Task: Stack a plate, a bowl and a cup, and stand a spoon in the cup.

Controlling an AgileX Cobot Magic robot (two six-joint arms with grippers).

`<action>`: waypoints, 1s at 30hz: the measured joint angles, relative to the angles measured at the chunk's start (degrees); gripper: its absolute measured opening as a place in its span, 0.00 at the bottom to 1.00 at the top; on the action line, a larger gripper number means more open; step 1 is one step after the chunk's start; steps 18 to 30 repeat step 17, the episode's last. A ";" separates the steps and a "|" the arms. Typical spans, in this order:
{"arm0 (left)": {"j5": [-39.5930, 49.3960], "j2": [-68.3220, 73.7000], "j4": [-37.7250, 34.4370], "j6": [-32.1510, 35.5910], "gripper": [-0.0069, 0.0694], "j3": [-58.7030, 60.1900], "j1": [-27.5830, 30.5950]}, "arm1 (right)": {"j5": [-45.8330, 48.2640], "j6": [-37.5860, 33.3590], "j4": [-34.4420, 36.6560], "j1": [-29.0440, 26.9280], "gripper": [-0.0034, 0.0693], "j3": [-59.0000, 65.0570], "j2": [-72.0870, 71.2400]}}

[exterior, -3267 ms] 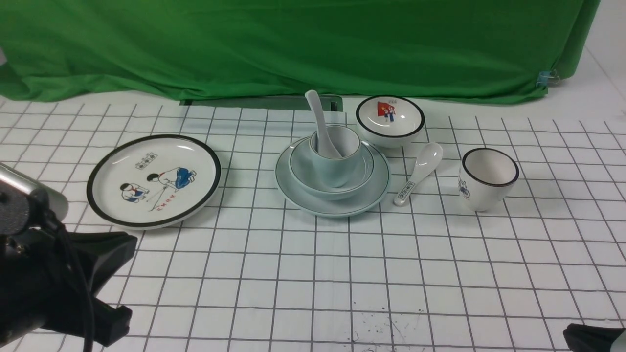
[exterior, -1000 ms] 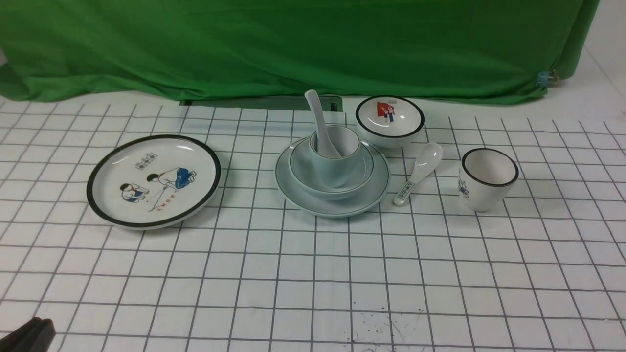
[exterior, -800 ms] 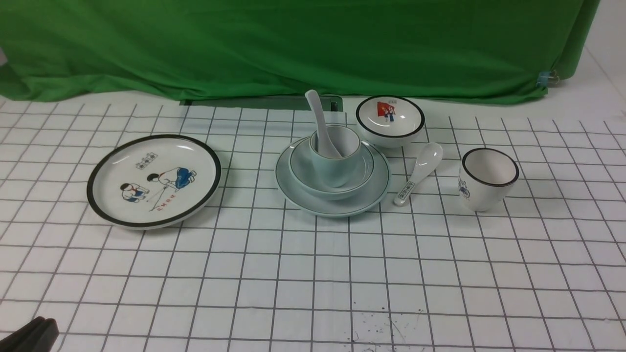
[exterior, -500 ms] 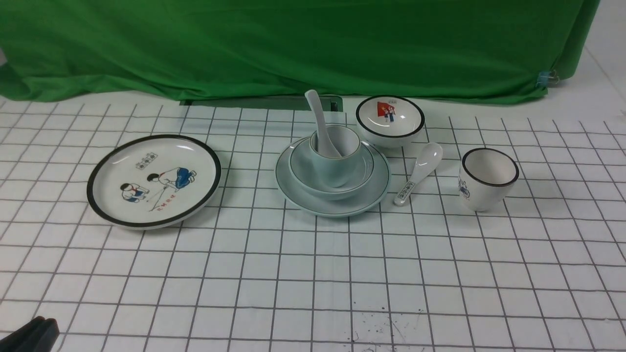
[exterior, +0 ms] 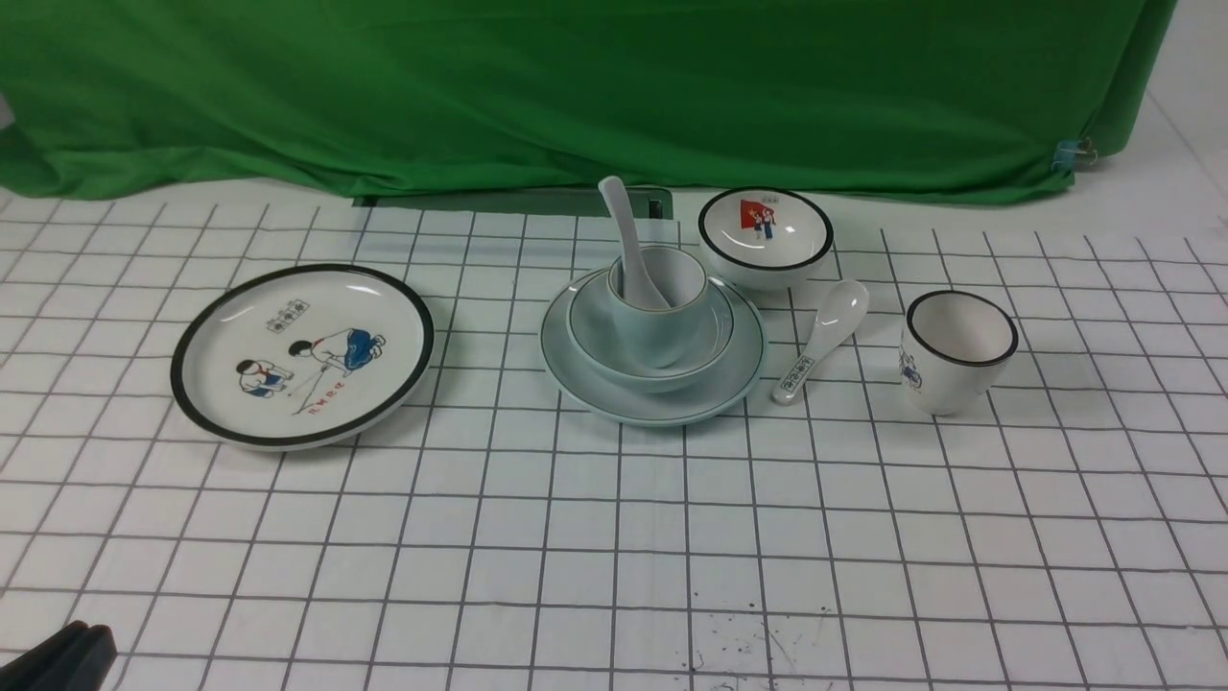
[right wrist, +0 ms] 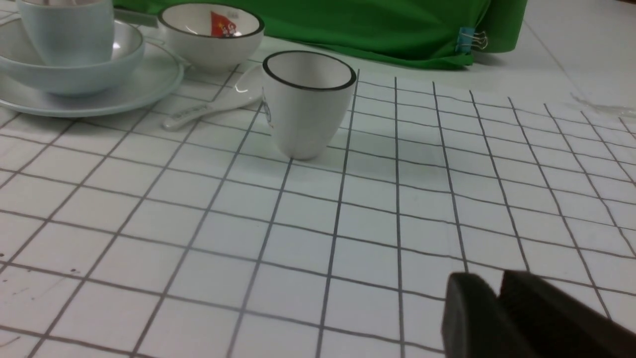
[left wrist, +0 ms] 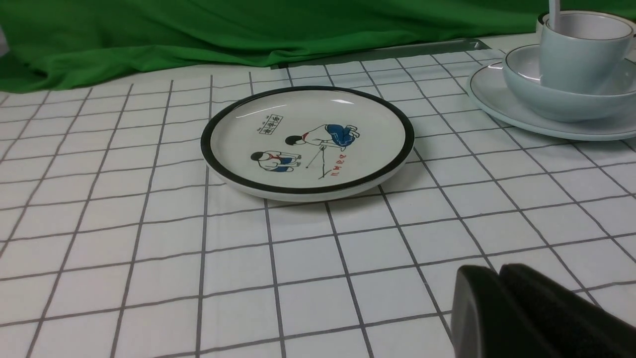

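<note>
The stacking looks finished: the pale plate (exterior: 652,411) lies on the gridded table (exterior: 614,576), the pale bowl (exterior: 595,350) sits on it, and the cup (exterior: 657,331) stands in the bowl with the white spoon (exterior: 628,235) leaning inside, handle up. The step in hand is probably just resting the arms. The left gripper (left wrist: 488,271) is closed, with nothing in its jaws. The right gripper (right wrist: 487,278) is blurred at its tips; its jaws look close together, though I cannot tell whether they fully meet, and nothing shows between them. The next move likely calls for nothing more than leaving the stack alone.
</note>
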 joint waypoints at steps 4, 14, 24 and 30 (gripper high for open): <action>0.00 0.00 0.00 0.00 0.08 0.00 0.00 | 0.00 0.00 0.00 0.00 0.22 0.00 0.00; 0.00 0.00 -0.05 0.38 0.08 0.00 0.05 | 0.00 0.00 0.00 0.00 0.22 0.00 0.00; 0.00 0.00 -0.05 0.38 0.08 0.00 0.05 | 0.00 0.00 0.00 0.00 0.22 0.00 0.00; 0.00 0.00 -0.05 0.38 0.08 0.00 0.05 | 0.00 0.00 0.00 0.00 0.22 0.00 0.00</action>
